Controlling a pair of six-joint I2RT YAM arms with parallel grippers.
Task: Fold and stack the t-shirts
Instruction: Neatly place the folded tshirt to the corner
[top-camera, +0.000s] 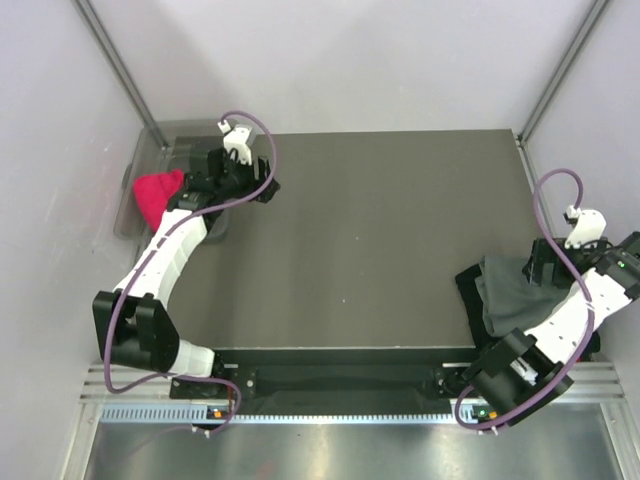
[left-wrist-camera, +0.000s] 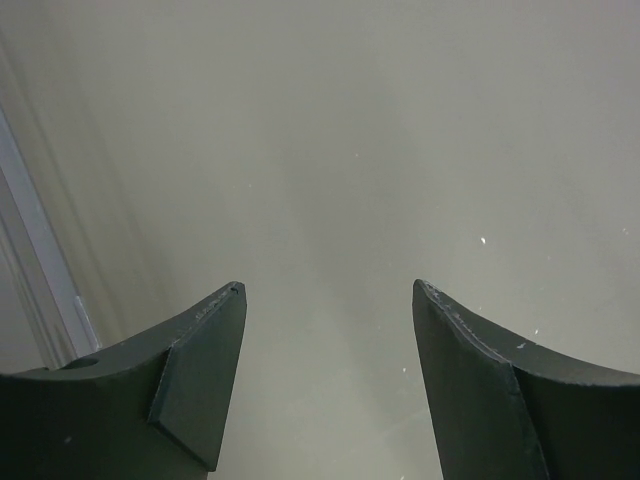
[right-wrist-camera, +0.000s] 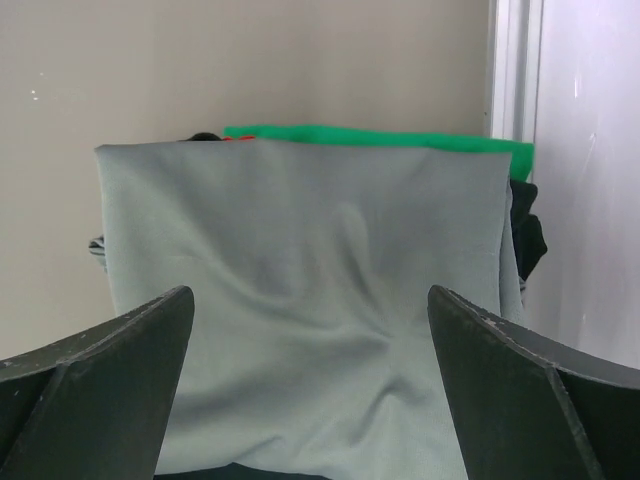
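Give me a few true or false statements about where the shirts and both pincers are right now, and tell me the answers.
1. The left pincer is open and holds nothing. True.
2. The right pincer is shut on the grey folded shirt. False: it is open, and the shirt lies free in front of it.
3. The grey folded shirt lies on top of black cloth at the right side of the table. True.
4. The red cloth lies in the middle of the table. False: it sits in the clear bin at the far left corner.
5. In the right wrist view, a green cloth shows behind the grey folded shirt. True.
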